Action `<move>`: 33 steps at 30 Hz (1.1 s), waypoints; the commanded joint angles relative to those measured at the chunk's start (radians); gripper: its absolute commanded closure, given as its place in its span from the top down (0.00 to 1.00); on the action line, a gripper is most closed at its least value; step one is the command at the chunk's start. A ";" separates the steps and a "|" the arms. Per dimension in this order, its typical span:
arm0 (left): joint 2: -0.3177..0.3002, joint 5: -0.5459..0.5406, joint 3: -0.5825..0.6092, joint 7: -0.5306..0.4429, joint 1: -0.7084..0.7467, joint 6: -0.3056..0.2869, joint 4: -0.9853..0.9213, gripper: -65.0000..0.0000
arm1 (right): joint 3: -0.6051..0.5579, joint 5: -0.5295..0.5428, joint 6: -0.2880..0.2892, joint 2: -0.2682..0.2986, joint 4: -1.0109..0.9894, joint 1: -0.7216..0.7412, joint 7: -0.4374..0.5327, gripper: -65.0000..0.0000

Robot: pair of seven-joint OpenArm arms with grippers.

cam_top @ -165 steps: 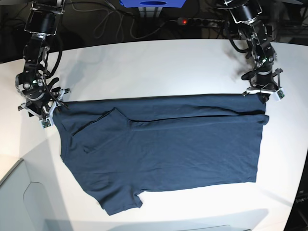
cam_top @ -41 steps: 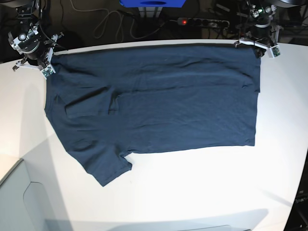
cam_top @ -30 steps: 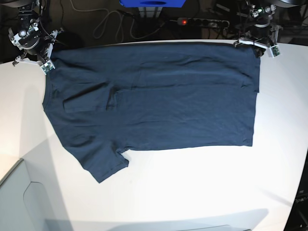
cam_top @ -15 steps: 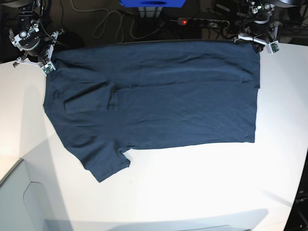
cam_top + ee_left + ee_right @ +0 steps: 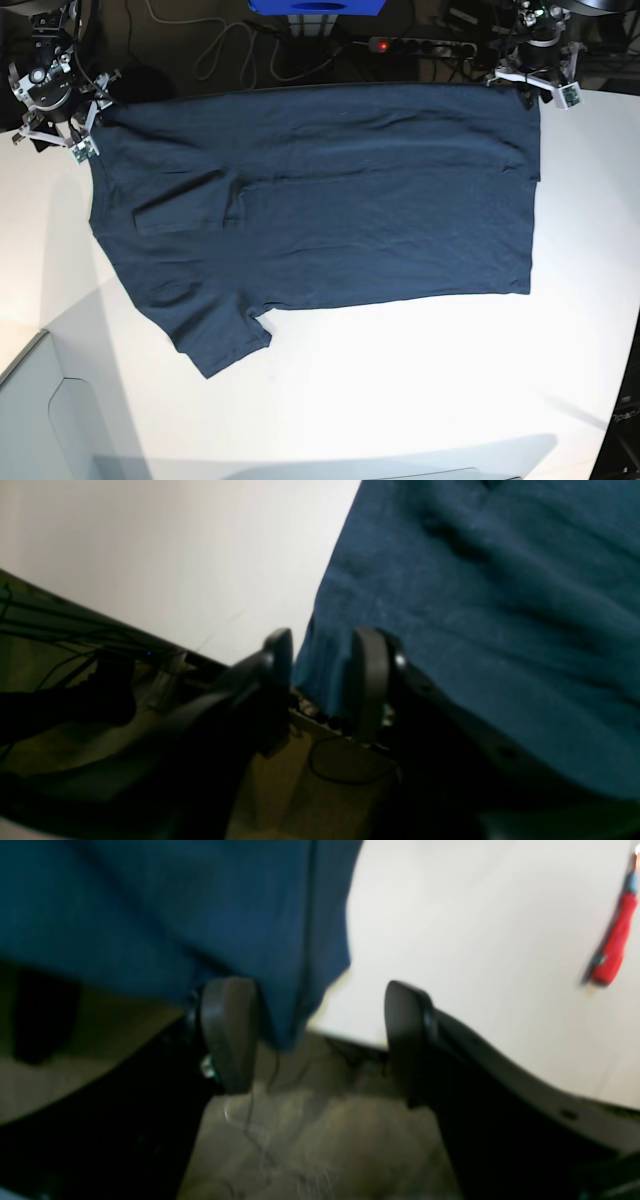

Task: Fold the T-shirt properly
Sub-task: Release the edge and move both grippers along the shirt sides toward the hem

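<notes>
Two far corners of T-shirt (image 5: 320, 190) overhang table (image 5: 420, 390) edge.

Both arms are black. The left gripper (image 5: 320, 667) has two dark grey fingers (image 5: 369, 680) with rounded tips and a smooth matte surface, and one small round screw sits on the side of one finger. The right gripper (image 5: 320, 1030) has the same dark rounded pads (image 5: 229, 1030). In the base view each wrist carries light grey brackets (image 5: 548, 85) and small green lights
</notes>
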 commanded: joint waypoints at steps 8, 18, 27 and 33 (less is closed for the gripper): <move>-0.002 -0.002 -0.032 -0.025 0.023 0.007 0.161 0.52 | 0.040 -0.012 0.006 0.015 0.020 0.072 0.004 0.58; -0.017 0.006 -0.095 -0.017 -0.234 0.002 0.229 0.53 | 0.029 -0.015 0.006 -0.021 0.020 0.254 -0.008 0.58; -0.082 0.009 -0.051 -0.017 -0.488 0.002 0.080 0.53 | 0.029 -0.015 0.006 -0.019 -0.012 0.331 -0.008 0.59; -0.157 0.008 0.023 -0.023 -0.675 0.004 -0.216 0.53 | -0.016 -0.015 0.006 -0.021 -0.038 0.359 -0.008 0.59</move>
